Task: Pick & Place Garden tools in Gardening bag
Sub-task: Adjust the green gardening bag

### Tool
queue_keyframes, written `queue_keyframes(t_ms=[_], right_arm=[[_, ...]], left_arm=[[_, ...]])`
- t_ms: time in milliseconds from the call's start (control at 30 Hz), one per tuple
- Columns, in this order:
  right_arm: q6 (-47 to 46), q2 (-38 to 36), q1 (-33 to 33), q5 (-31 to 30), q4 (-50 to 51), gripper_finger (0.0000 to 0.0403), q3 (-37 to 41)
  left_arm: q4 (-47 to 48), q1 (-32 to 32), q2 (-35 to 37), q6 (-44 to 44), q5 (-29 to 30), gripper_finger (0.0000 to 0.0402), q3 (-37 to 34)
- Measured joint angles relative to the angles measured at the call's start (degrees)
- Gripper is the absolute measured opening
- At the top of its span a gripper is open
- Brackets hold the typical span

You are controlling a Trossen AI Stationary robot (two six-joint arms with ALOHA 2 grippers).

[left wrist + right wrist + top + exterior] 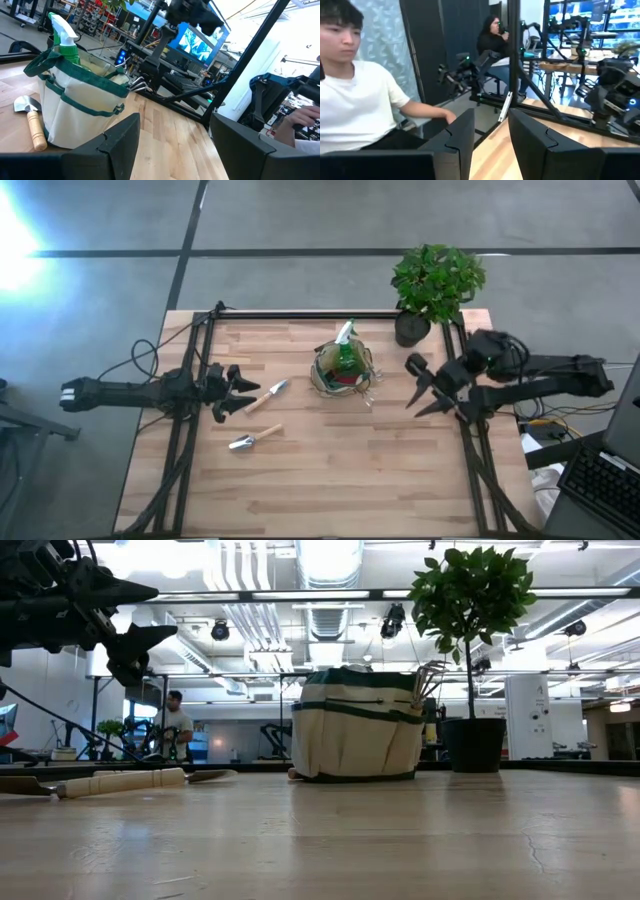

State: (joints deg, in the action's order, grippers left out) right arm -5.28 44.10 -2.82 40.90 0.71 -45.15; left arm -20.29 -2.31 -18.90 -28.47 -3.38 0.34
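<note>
Garden tools: two wood-handled pieces lie loose on the table (330,490), a small trowel (266,397) lying slantwise just left of the bag, and a second trowel (254,438) at about seven o'clock from the first, close to it but apart. From the low view the nearer wooden handle (125,781) lies flat on the boards. The gardening bag (343,370) stands upright near the table's middle, toward twelve o'clock, cream fabric with green trim in the low view (355,730), with a green spray bottle (346,350) standing in it and thin metal tool heads (430,680) poking from a side pocket; something red shows inside it from above. At about two o'clock from the bag a potted plant (435,285) stands at the table's far right corner. The left gripper (236,392) hovers above the table at nine o'clock from the bag, just beside the first trowel's handle end, its fingers (117,145) spread and holding nothing. The right gripper (425,392) hangs at three o'clock from the bag, well apart from it, its fingers (535,135) mostly closed and empty. Beyond the table a seated person in a white shirt (355,95) and another person farther back (492,42) are visible.
</note>
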Motion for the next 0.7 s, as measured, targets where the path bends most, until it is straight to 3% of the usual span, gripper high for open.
queue_keyframes(t_ms=[167,367,700], right_arm=[[5.4,2.7,8.5,-10.5,1.1,0.0089,-0.5],[10.0,6.8,12.4,-27.0,8.2,0.0060,-2.4],[9.2,14.7,12.7,-29.1,10.8,0.0027,-2.5]], left_arm=[[0.0,0.0,0.0,0.0,0.0,0.0245,0.0],[0.0,0.0,0.0,0.0,0.0,0.0245,0.0],[0.0,0.0,0.0,0.0,0.0,0.0245,0.0]])
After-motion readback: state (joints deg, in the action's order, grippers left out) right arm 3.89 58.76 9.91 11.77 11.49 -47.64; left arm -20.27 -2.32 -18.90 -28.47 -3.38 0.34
